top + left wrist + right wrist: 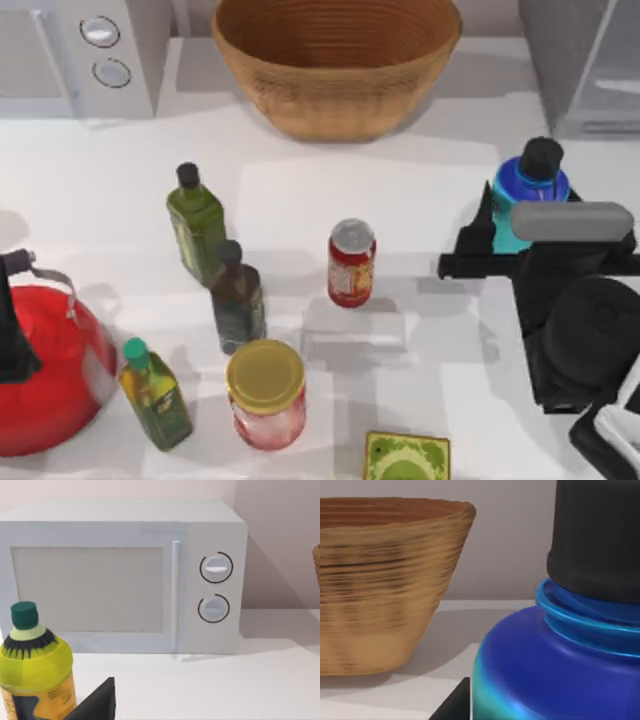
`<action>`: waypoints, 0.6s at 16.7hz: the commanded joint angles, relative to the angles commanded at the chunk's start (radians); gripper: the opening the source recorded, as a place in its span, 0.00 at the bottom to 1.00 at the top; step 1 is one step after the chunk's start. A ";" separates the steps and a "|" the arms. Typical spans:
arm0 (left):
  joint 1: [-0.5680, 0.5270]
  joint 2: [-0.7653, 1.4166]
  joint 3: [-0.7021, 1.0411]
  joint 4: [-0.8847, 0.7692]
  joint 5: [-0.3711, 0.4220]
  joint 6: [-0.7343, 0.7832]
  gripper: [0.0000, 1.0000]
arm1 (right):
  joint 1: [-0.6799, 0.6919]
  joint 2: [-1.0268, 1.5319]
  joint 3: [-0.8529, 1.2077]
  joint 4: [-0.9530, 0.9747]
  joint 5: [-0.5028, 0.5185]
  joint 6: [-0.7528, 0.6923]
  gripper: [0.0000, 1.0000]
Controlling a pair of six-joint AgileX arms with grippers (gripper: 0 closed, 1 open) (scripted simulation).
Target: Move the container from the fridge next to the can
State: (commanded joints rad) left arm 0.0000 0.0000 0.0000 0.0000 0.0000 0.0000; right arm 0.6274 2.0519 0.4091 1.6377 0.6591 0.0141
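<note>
Risk sits on the table's right side: right gripper (500,232) clamps the cyan water bottle (528,190), outside the fridge (590,60), well apart from the red soda can (351,262); careless swing could topple that can; left gripper's state I cannot tell.

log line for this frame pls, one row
phase: carry | right hand: shut on container, out of fridge, right of can | left hand: parked by microwave
</note>
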 joint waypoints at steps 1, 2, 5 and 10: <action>0.000 0.000 0.000 0.000 0.000 0.000 1.00 | 0.019 -0.001 -0.011 0.007 0.020 0.001 0.00; 0.000 0.000 0.000 0.000 0.000 0.000 1.00 | 0.029 -0.003 -0.016 0.011 0.031 0.001 0.00; 0.000 0.000 0.000 0.000 0.000 0.000 1.00 | 0.029 -0.003 -0.017 0.012 0.032 0.001 0.00; 0.000 0.000 0.000 0.000 0.000 0.000 1.00 | 0.029 -0.003 -0.017 0.012 0.032 0.001 0.00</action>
State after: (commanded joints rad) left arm 0.0000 0.0000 0.0000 0.0000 0.0000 0.0000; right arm 0.6569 2.0491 0.3922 1.6492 0.6908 0.0154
